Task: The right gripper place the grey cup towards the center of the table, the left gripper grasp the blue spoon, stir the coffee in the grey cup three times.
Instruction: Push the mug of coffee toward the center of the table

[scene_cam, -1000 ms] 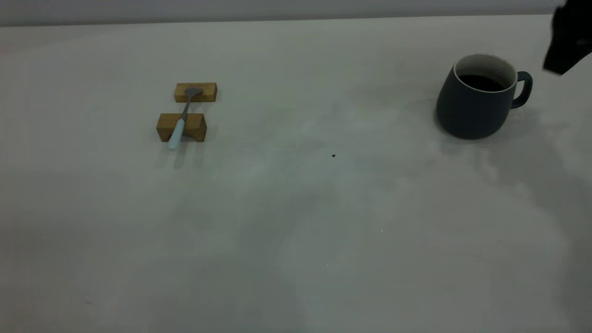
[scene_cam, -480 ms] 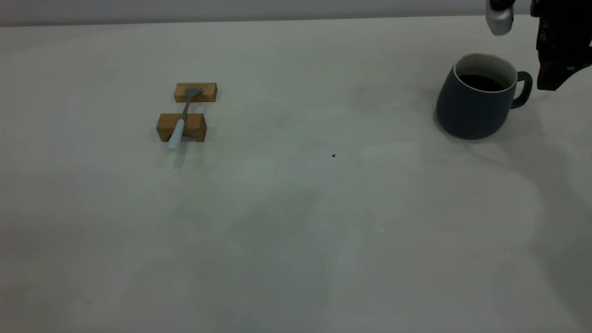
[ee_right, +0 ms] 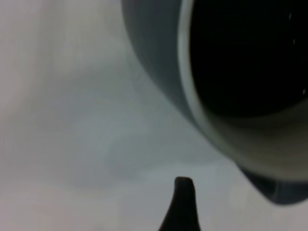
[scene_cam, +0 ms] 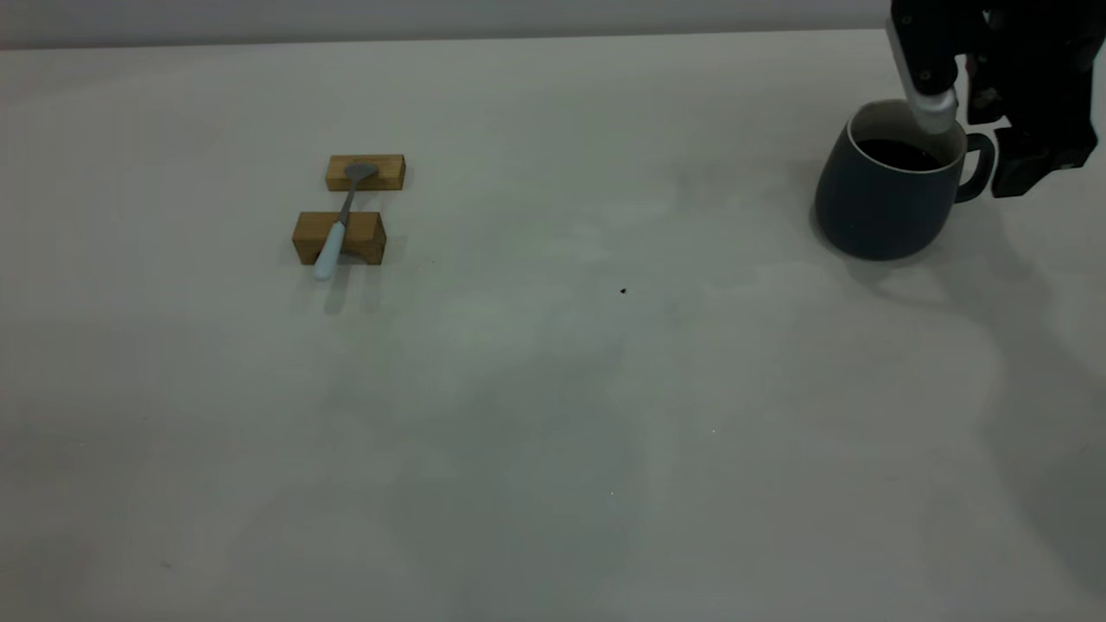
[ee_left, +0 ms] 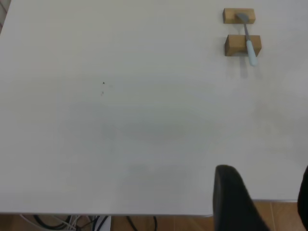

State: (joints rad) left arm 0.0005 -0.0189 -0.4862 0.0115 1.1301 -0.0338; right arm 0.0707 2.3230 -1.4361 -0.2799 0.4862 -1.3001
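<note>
The grey cup (scene_cam: 886,194) stands at the table's (scene_cam: 553,389) far right, holding dark coffee (scene_cam: 899,154), its handle (scene_cam: 981,168) turned right. My right gripper (scene_cam: 976,138) hangs open over the handle side. Its silver-padded finger (scene_cam: 933,108) is at the cup's rim and the black jaw lies beyond the handle. The right wrist view shows the cup (ee_right: 159,62) and coffee (ee_right: 245,57) close up, past one finger (ee_right: 182,204). The blue spoon (scene_cam: 333,235) lies across two wooden blocks at the left. My left gripper (ee_left: 264,197) is open by the table edge, far from the spoon (ee_left: 250,45).
Two tan wooden blocks (scene_cam: 365,172) (scene_cam: 359,235) carry the spoon, its bowl on the farther one. A small dark speck (scene_cam: 623,291) marks the middle of the table. The left wrist view shows wooden floor and cables (ee_left: 72,222) beyond the table edge.
My right gripper has come down from the top right corner to the cup, its padded finger now at the rim. Cup and spoon have not moved.
</note>
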